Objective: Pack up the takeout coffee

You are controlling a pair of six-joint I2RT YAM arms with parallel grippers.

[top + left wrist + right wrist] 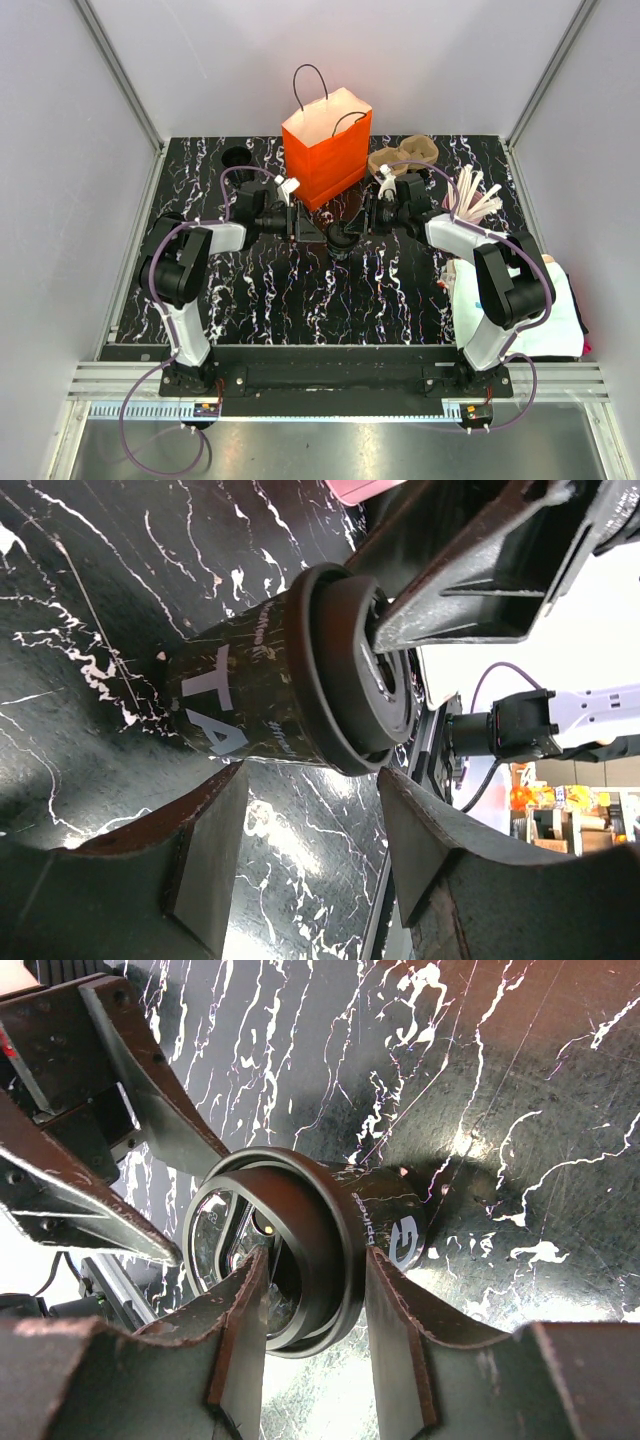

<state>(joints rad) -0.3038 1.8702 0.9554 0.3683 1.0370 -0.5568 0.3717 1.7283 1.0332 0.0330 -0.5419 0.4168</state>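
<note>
The takeout coffee (343,238), a small black cup with a black lid, stands on the marble table between both arms. In the right wrist view my right gripper (315,1280) is shut on the takeout coffee (390,1220): one finger lies across the lid's top and the other presses under the rim on the cup's wall. My left gripper (310,820) is open, and the takeout coffee (250,700) sits just past its fingertips with only air between them. Seen from above, the left gripper (318,232) and the right gripper (352,225) face each other across the cup.
An orange paper bag (328,145) stands open just behind the grippers. A brown pulp tray (405,155) lies to its right, and a pink cup with white sticks (470,200) is further right. A second round black object (237,157) sits at the back left. White cloth (545,310) lies beside the right arm.
</note>
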